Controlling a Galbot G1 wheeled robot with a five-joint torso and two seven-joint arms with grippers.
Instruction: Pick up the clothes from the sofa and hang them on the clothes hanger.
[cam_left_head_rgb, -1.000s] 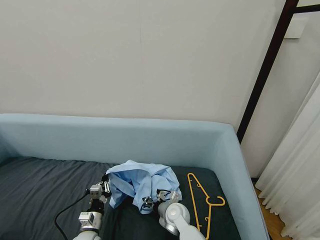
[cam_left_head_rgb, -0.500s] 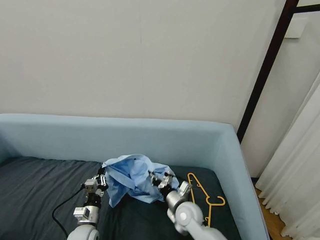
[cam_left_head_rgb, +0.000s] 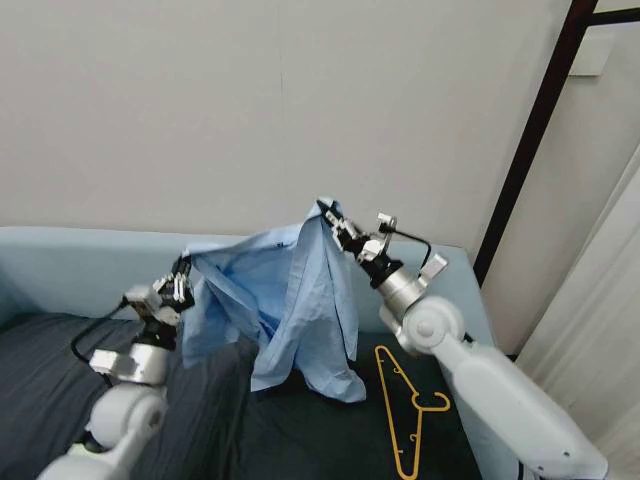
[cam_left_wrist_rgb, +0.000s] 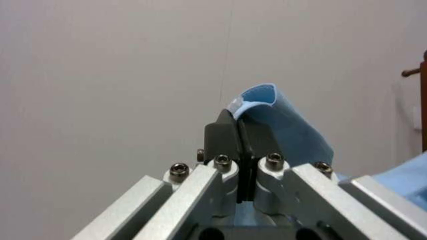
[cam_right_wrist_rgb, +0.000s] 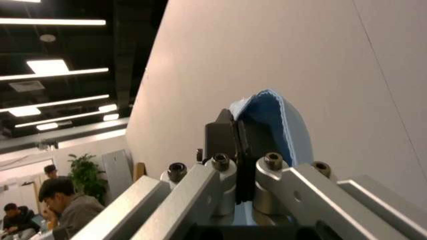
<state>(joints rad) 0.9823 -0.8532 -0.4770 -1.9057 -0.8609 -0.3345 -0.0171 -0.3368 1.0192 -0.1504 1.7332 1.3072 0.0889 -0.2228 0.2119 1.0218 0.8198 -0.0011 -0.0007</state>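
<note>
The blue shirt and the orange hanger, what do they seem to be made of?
Shirt: thin matte woven cloth, perhaps cotton; it drapes in soft folds between the left hand and right hand. Hanger: slim, smooth orange rod, plastic or coated wire; the look leaves that open.

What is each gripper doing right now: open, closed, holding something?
Left gripper: closed, holding one edge of the blue shirt.
Right gripper: closed, holding another edge of the shirt, higher up.

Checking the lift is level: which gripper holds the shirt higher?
The right gripper: it pinches the blue shirt well above where the left gripper does.
</note>
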